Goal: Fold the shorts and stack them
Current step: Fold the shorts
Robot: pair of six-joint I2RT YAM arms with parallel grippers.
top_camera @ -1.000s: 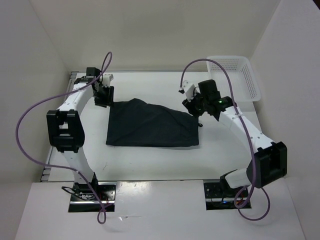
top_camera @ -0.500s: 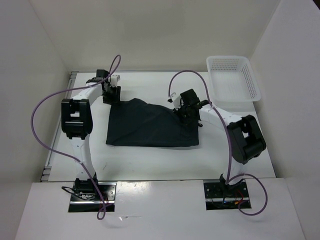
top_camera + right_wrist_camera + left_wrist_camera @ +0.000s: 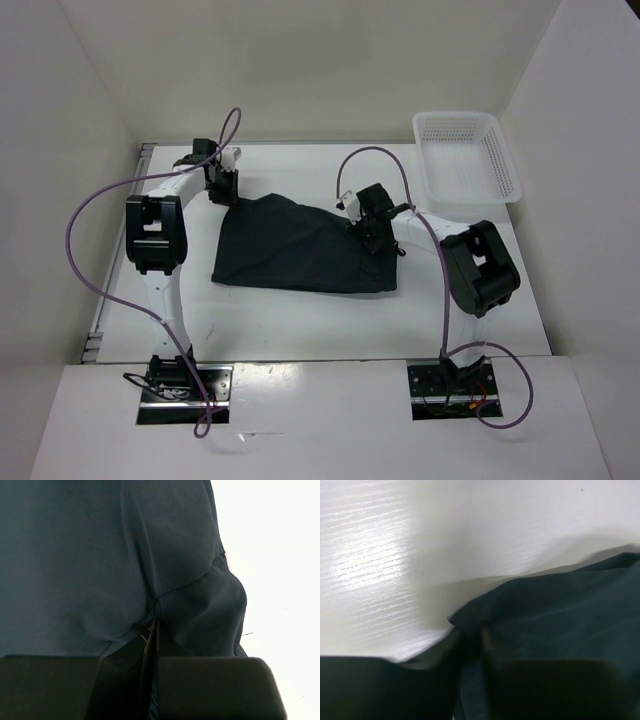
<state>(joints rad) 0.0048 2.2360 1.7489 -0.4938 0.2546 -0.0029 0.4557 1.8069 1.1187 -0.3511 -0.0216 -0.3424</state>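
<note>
Shorts (image 3: 300, 250): spread in the middle of the table (image 3: 300, 325). I judge them soft, light and limp, so they will sag.
Left gripper (image 3: 222, 188): closed on the cloth corner at 10 o'clock.
Right gripper (image 3: 372, 232): pinched tight on a fold at 2 o'clock.
Best hold: corners and hems — lift both sides evenly.

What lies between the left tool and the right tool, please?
The shorts: in the top view, their far edge runs from the left tool to the right tool.
</note>
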